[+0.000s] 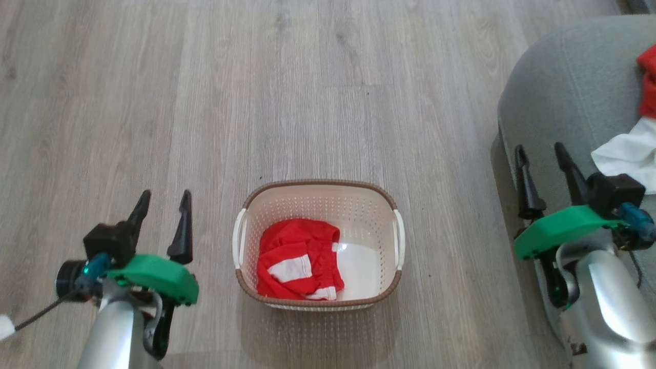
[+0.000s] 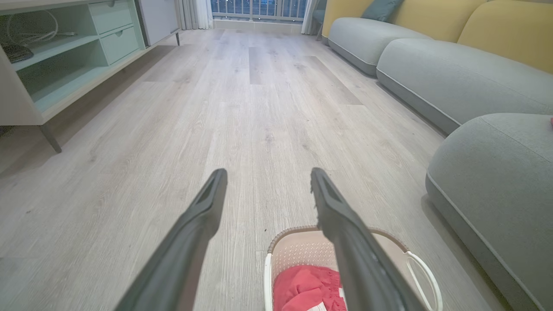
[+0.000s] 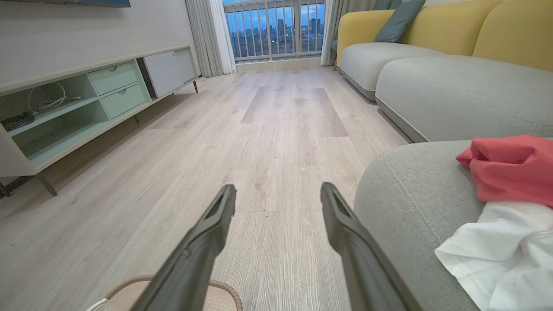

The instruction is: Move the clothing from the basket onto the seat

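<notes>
Right gripper [image 3: 278, 187]; seat [image 3: 414, 194], maybe two garments [image 3: 510, 170]

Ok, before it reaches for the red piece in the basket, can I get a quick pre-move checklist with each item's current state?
1. Left claw open, holding nothing: ok.
2. Right claw open, holding nothing: ok.
3. Red-and-white garment lies uncovered in the basket: ok.
4. Basket upright on the floor, between the two claws: ok.
5. Seat has bare fabric beside the red garment and white garment lying on it: ok.
6. Whether more clothing hides under the red-and-white garment: cannot tell.
</notes>
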You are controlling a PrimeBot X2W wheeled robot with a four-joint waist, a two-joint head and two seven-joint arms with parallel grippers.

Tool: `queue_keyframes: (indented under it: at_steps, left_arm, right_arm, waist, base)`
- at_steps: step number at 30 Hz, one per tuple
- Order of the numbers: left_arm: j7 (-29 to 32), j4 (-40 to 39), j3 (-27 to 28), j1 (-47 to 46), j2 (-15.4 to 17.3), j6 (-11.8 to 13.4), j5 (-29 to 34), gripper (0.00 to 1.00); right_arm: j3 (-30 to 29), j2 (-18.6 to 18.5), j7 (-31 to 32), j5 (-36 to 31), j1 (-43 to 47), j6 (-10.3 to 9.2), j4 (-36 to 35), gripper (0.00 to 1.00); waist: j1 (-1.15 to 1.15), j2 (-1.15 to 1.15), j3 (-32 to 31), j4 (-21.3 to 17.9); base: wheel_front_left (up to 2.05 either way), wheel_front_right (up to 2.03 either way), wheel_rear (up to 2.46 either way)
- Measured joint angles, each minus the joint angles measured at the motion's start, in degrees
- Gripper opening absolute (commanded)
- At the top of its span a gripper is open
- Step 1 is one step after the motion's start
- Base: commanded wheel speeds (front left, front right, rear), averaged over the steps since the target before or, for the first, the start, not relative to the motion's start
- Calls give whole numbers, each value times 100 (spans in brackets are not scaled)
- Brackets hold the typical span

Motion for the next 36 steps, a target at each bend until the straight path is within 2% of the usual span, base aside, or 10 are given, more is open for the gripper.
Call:
queue_keyframes:
  at_steps: [12, 19, 30, 36]
  left_arm:
    - [0, -380, 404, 808, -111, -29, 278, 100]
    - [0, -548, 463, 1068, -136, -31, 335, 100]
    - [0, -598, 463, 1126, -151, -37, 336, 100]
    - [1, -479, 370, 1094, -153, -62, 335, 100]
  right_arm:
    - [66, 66, 1, -49, 573, 0, -80, 100]
    - [60, 114, 1, -57, 811, 0, -168, 100]
    - [172, 186, 1, -108, 864, 0, -179, 100]
    - [185, 207, 1, -129, 797, -1, -259, 100]
  waist:
    - [0, 0, -492, -96]
    - [0, 0, -626, -184]
    - [0, 0, -530, -227]
    - [0, 0, -281, -242]
  base:
    - [0, 0, 0]
    - [0, 0, 0]
    - [0, 0, 0]
    - [0, 0, 0]
